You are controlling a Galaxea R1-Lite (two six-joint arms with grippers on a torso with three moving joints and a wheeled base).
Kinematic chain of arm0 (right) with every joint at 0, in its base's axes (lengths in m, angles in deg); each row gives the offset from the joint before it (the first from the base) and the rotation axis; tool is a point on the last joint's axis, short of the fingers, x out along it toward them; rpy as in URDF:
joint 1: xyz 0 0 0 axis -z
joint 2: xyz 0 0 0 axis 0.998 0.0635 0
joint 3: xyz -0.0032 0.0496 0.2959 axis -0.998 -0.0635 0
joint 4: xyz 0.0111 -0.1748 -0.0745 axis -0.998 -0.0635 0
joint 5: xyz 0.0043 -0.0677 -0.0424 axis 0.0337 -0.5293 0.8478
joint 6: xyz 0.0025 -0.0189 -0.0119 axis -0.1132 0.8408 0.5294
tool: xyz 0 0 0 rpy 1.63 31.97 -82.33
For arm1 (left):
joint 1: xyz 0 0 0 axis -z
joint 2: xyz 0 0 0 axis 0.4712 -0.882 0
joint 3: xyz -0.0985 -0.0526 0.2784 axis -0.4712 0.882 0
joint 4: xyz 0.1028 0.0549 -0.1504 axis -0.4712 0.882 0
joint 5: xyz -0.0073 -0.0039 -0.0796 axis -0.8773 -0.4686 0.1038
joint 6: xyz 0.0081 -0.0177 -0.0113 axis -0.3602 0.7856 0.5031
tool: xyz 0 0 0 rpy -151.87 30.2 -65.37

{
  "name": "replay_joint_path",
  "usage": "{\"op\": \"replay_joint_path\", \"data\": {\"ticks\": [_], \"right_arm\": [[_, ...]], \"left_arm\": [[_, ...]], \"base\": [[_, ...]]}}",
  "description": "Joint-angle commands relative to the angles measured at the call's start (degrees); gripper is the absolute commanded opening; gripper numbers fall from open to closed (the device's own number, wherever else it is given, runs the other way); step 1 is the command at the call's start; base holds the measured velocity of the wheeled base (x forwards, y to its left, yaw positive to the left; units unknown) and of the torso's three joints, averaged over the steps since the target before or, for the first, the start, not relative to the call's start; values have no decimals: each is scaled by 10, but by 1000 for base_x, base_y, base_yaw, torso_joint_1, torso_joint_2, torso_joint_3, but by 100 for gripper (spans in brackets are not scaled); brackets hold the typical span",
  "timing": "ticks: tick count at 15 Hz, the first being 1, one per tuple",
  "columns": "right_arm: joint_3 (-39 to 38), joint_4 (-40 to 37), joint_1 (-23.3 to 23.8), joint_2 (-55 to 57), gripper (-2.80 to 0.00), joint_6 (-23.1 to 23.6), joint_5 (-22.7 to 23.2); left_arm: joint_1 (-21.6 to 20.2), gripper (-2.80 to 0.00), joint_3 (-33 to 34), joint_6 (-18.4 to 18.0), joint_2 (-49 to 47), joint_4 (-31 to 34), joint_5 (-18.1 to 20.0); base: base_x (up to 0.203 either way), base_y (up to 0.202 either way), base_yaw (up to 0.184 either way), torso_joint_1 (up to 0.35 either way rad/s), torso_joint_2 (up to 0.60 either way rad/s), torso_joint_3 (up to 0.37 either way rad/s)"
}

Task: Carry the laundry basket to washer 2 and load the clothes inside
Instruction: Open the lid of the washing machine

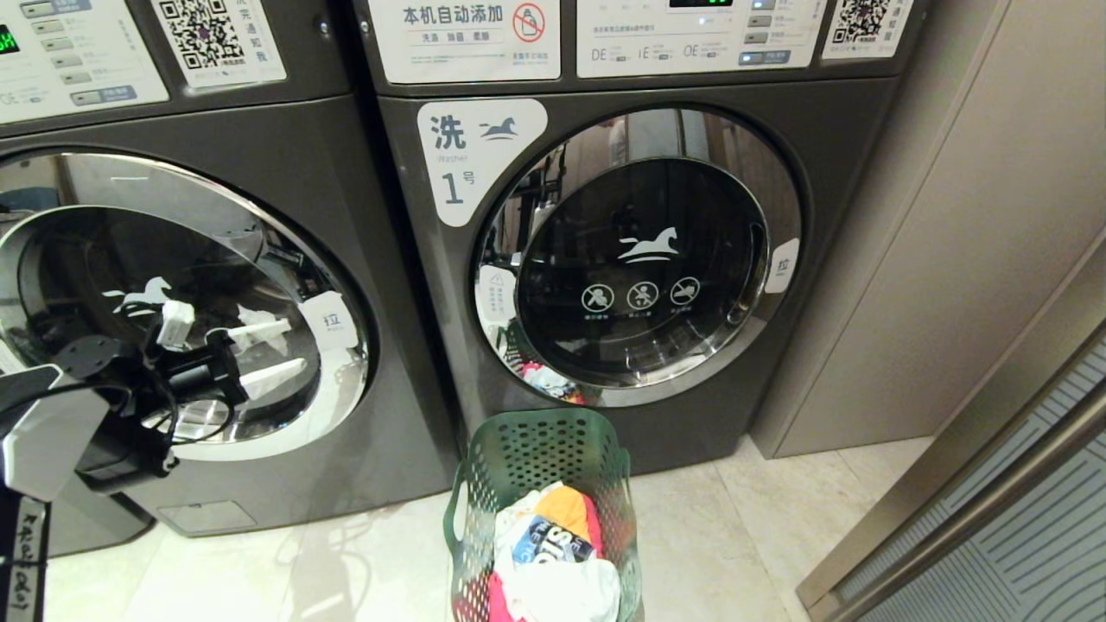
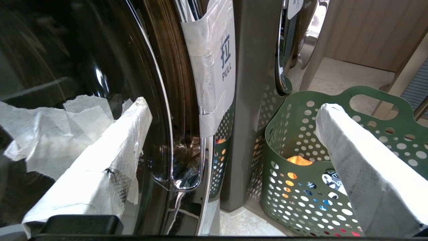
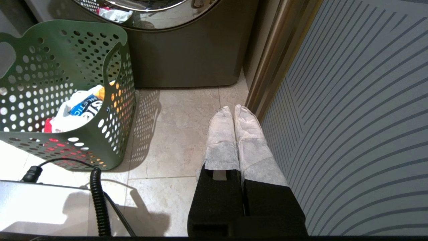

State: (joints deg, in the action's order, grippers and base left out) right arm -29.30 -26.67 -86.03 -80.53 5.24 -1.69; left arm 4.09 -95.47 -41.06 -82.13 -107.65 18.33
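We find the left pincer [image 1: 263, 350] raised in front of the round glass door [image 1: 186, 302] of the left-hand washer [image 1: 285, 173], its two white-wrapped fingers [image 2: 100, 160] spread wide and holding nothing. From the left wrist view one finger lies across the dark glass, the other stands clear toward the basket side, and the chrome rim with its white "PULL" tag [image 2: 225, 63] sits between them. Whether either finger touches the door we cannot tell.

No number label shows on this left-hand washer. The washer to its right [image 1: 639, 259] carries a white label with "1" [image 1: 471, 155], and its door is shut.

The laundry basket [image 1: 544, 449] — green, perforated with round holes — stands on the tiled floor [image 1: 743, 527] just before the washer marked "1", near its lower left corner. The clothes [image 1: 553, 553] lie inside it: a white garment with blue-black lettering on top, yellow-orange behind it, pink-red at the edges.

The right pincer [image 3: 234, 112] hangs low over the floor, well apart from the basket and close beside a striped grey panel [image 3: 351, 117] — its wrapped fingers are pressed together, with nothing between them. A black coiled cable [image 3: 98, 201] shows near the basket in the right wrist view.
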Motion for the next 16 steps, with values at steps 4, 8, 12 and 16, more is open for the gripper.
{"op": "replay_joint_path", "data": {"ticks": [4, 8, 12, 16], "right_arm": [[0, -1, 0, 1, -280, 1, 0], [0, -1, 0, 1, -280, 1, 0], [0, -1, 0, 1, -280, 1, 0], [0, -1, 0, 1, -280, 1, 0]], "left_arm": [[-19, 0, 83, 0, 100, -4, 2], [-65, 0, 281, 0, 276, -4, -7], [-233, 0, 438, 50, 449, -4, -20], [-434, 0, 466, 159, 605, 23, -44]], "base": [[0, 0, 0, 0, 0, 0], [0, 0, 0, 0, 0, 0], [0, 0, 0, 0, 0, 0], [0, 0, 0, 0, 0, 0]]}}
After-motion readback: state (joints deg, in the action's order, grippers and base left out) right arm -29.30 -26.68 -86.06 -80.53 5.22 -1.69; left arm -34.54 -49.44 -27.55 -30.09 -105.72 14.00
